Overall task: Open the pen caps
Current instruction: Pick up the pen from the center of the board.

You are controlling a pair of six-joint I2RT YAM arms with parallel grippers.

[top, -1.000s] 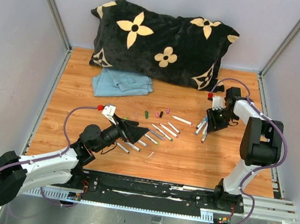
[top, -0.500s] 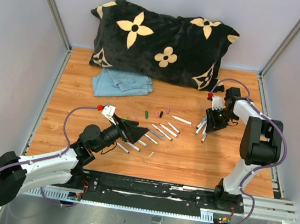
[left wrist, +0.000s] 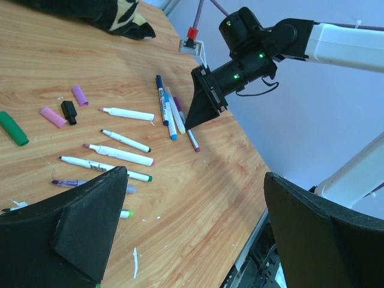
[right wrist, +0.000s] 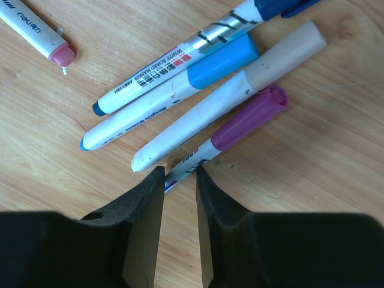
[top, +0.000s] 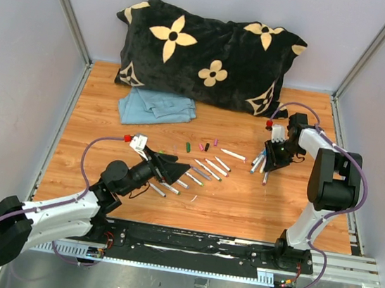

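Right gripper (right wrist: pixel 180 180) is nearer: jaws a slit apart straddling the pen barrel (right wrist: pixel 195 161) (can't tell if they're biting), purple cap (right wrist: pixel 249 117) up-axis at 2 o'clock, left gripper (left wrist: pixel 195 180) gaping wide, well apart.

Top view overhead; wrist views close, sharing pens (right wrist: pixel 198 114).

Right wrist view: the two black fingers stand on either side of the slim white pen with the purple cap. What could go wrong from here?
1. The right gripper straddles the slim white pen with the purple cap at an angle, away from the cap, so the barrel might twist or slip out.
2. The white pen with the beige cap lies close beside it; a lift could drag that neighbour along.
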